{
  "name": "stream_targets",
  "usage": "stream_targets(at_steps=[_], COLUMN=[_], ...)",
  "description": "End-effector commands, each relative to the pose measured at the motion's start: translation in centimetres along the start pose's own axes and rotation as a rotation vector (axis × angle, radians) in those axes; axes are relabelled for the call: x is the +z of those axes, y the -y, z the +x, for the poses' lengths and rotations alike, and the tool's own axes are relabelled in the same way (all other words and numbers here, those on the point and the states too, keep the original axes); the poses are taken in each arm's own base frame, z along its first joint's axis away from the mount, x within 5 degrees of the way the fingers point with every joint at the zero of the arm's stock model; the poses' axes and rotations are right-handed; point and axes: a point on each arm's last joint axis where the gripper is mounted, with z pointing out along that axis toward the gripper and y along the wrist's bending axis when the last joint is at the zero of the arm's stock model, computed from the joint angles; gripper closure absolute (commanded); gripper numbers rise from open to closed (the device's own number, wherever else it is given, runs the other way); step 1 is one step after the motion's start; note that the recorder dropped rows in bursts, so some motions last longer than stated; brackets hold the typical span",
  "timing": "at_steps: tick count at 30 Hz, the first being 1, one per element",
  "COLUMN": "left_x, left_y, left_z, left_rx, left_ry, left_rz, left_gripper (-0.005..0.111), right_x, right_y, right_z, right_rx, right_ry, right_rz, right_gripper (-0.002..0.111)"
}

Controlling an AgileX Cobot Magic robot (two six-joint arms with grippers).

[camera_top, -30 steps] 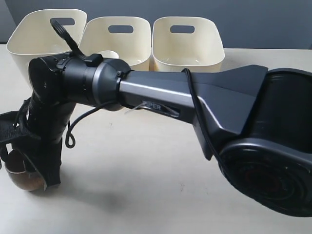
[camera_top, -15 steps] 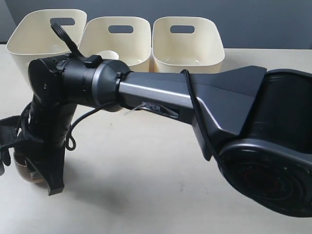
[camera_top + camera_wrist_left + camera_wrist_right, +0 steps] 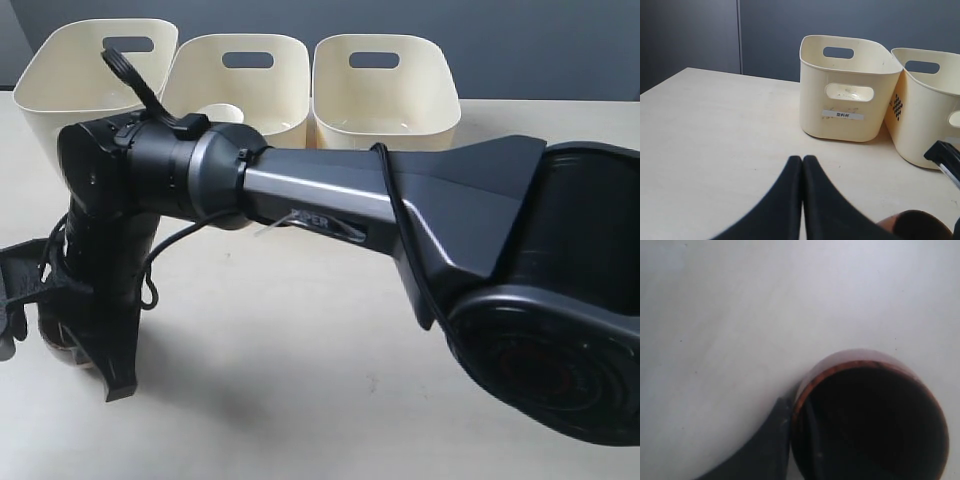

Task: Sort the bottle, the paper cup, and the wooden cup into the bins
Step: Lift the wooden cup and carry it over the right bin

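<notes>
The squat brown wooden cup [image 3: 867,415] lies tipped over on the table, mostly hidden behind my right gripper [image 3: 92,352] in the exterior view, where only a brown patch of the wooden cup [image 3: 60,350] shows. My right gripper [image 3: 796,407] is shut on its wall, one finger inside and one outside. My left gripper [image 3: 802,160] is shut with nothing in it, close beside the wooden cup [image 3: 910,225]. A white rim, probably the paper cup [image 3: 216,111], shows inside the middle bin [image 3: 285,80]. I cannot make out the bottle.
Three cream bins stand in a row at the table's far edge: the left bin [image 3: 60,75], the middle one and the right bin [image 3: 385,95]. My right arm [image 3: 420,200] reaches across the middle of the table and hides much of it.
My right gripper has sunk lower around the wooden cup and now covers more of it. The cup has stayed on the table.
</notes>
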Motion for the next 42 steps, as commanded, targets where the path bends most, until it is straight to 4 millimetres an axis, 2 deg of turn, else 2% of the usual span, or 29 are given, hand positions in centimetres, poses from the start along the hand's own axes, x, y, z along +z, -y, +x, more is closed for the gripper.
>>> stream_targets(at_steps=[1, 7, 11, 17, 23, 26, 34, 42], left_x=[-0.1, -0.1, -0.1, -0.1, -0.1, -0.1, -0.1, -0.1], left_y=[0.0, 0.0, 0.0, 0.0, 0.0, 0.0, 0.0, 0.0], left_z=[-0.2, -0.2, -0.2, -0.2, -0.2, -0.2, -0.2, -0.2], left_rx=[0.002, 0.002, 0.002, 0.002, 0.002, 0.002, 0.002, 0.002], left_ry=[0.013, 0.013, 0.013, 0.013, 0.013, 0.013, 0.013, 0.013], left_rz=[0.004, 0.004, 0.004, 0.004, 0.004, 0.004, 0.004, 0.004], left_gripper=[0.107, 0.107, 0.107, 0.107, 0.107, 0.107, 0.107, 0.107], right_x=[-2.2, -7.2, -11.9, -19.5, -24.3, -25.7, -26.9, -27.0], right_y=[0.3, 0.4, 0.8, 1.7, 2.4, 2.5, 3.3, 3.3], right_z=[-0.4, -1.6, -1.7, 0.4, 3.8, 5.3, 8.2, 8.5], right_rx=[-0.008, -0.021, 0.019, 0.155, 0.301, 0.355, 0.47, 0.488], right_ry=[-0.018, -0.008, 0.014, 0.073, 0.083, 0.074, 0.06, 0.034], right_rz=[0.051, 0.162, 0.265, 0.427, 0.519, 0.535, 0.57, 0.58], right_gripper=[0.108, 0.108, 0.108, 0.108, 0.108, 0.109, 0.109, 0.109])
